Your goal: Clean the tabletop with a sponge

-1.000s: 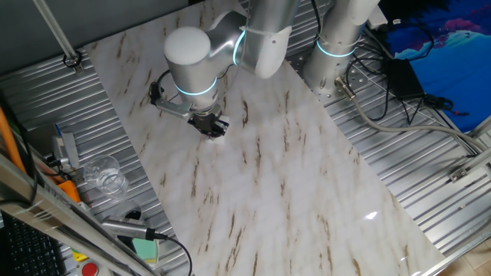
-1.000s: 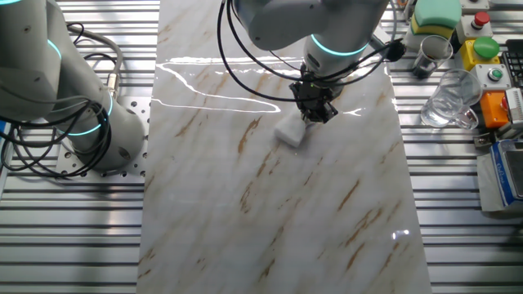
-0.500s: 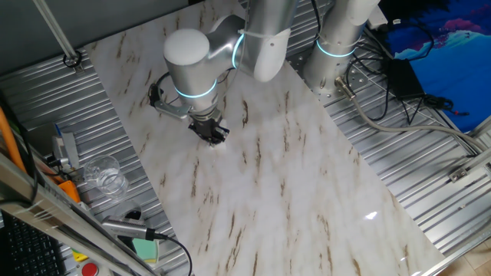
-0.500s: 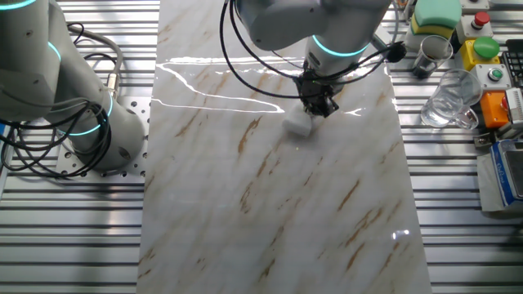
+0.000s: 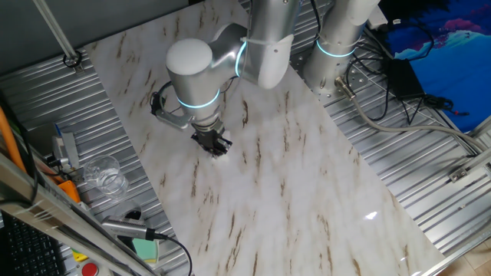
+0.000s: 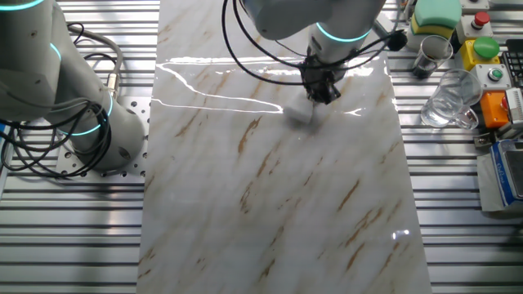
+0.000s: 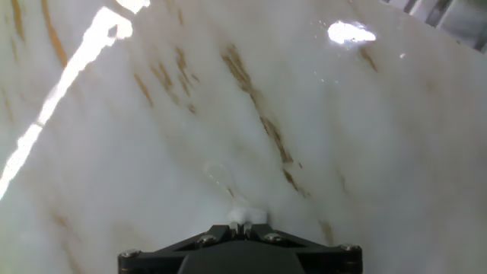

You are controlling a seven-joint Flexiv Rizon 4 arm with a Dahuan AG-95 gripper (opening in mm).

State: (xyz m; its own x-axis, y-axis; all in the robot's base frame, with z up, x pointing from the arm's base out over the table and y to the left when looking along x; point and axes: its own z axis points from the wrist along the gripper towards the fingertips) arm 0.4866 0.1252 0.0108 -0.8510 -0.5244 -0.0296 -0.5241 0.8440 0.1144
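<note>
A glossy marble tabletop lies on ribbed grey metal, and my work is in its upper half. The sponge sits there under my gripper, pinched in my fingers with its free end pressed on the slab; in the hand view only a white scrap peeks between them. I judge it light and soft — it will squash and drag rather than slide, so a hold across its middle seems best. Beside the slab stand a clear glass, seemingly empty, and a grey cup whose contents I cannot see — both well apart from my path.
</note>
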